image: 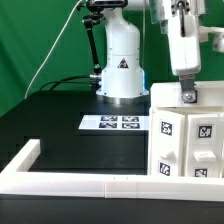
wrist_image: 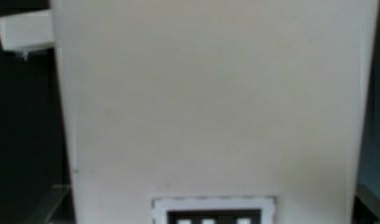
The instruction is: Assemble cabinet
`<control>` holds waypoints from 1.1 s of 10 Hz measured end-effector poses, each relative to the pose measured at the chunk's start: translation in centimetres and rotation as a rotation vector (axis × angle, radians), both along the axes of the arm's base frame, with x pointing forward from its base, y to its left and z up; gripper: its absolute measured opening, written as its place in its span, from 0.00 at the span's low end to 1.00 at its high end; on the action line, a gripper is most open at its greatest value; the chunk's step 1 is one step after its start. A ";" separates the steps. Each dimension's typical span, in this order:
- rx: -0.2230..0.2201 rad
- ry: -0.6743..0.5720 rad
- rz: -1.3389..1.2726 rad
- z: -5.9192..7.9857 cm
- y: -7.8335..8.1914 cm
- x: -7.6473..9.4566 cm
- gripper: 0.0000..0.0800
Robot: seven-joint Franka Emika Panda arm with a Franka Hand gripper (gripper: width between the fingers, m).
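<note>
overhead, gripper (image: pixel 187 96) touches matte boxy white cabinet (image: pixel 185 150) (apart or clamped, can't tell).

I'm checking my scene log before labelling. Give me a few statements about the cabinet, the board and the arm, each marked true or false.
1. The matte white boxy cabinet stands at the exterior view's right. True.
2. The thin flat white marker board lies on top of the cabinet. False: it lies on the black table, in front of the arm's white base.
3. The gripper is directly above the cabinet. True.
4. The cabinet bears no tags. False: black-and-white square tags show on it.
</note>
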State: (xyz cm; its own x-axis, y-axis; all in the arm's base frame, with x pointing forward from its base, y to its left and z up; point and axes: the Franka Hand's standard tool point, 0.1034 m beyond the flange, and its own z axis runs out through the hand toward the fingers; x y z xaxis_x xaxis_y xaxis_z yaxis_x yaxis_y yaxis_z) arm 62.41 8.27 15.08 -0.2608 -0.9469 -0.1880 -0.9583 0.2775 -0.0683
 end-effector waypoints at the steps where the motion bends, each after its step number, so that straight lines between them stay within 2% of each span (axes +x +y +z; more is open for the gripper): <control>1: 0.020 0.010 -0.059 0.0 0.1 0.0 0.68; 3: 0.038 0.017 -0.120 0.1 0.3 0.0 0.68; 4: 0.053 0.020 -0.134 0.1 0.6 0.0 0.76; 5: 0.052 0.005 -0.074 0.3 0.7 0.0 0.76; 6: 0.051 -0.007 -0.051 0.9 0.7 0.0 0.96; 7: 0.050 -0.029 -0.029 1.5 0.7 -0.2 0.99; 9: 0.063 -0.053 -0.015 2.9 0.6 0.0 1.00; 11: 0.064 -0.059 0.018 2.8 0.7 0.0 1.00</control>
